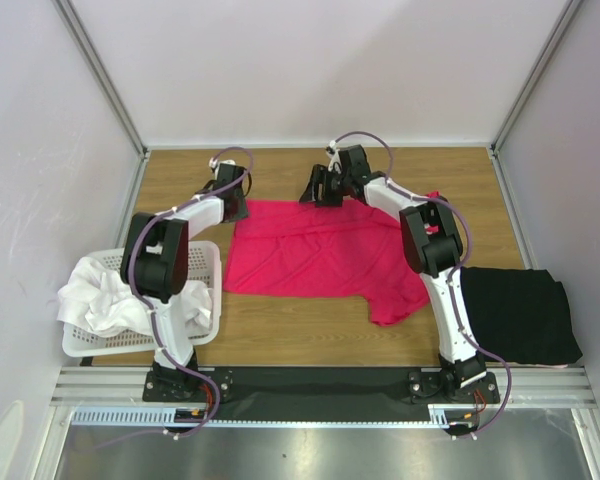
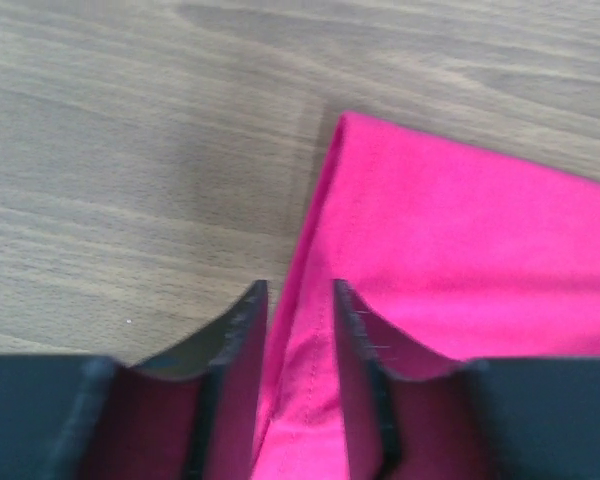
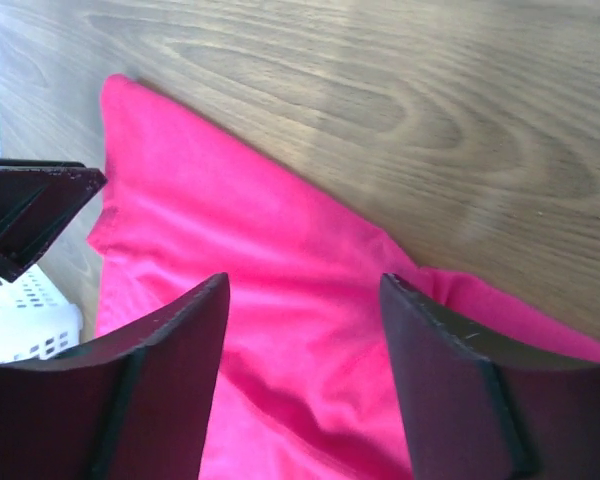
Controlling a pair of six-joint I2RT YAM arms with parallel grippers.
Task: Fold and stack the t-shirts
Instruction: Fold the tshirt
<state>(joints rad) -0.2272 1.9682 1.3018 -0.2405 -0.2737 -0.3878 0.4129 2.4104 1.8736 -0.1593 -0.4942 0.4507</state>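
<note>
A crimson-pink t-shirt [image 1: 320,255] lies spread out in the middle of the wooden table. My left gripper [image 1: 236,207] is at its far left corner. In the left wrist view the fingers [image 2: 299,290] stand slightly apart, open, and the shirt's stitched hem [image 2: 310,380] lies loose between them. My right gripper [image 1: 323,190] is over the shirt's far edge. Its jaws [image 3: 305,285] are wide open above the pink cloth [image 3: 280,260] and hold nothing. A folded black t-shirt [image 1: 515,315] lies at the near right. White t-shirts [image 1: 105,295] are heaped in the basket.
A white perforated basket [image 1: 202,262] stands at the near left beside the left arm's base; its corner [image 3: 30,320] shows in the right wrist view. Bare wood [image 1: 280,340] lies in front of the pink shirt. White walls enclose the table on three sides.
</note>
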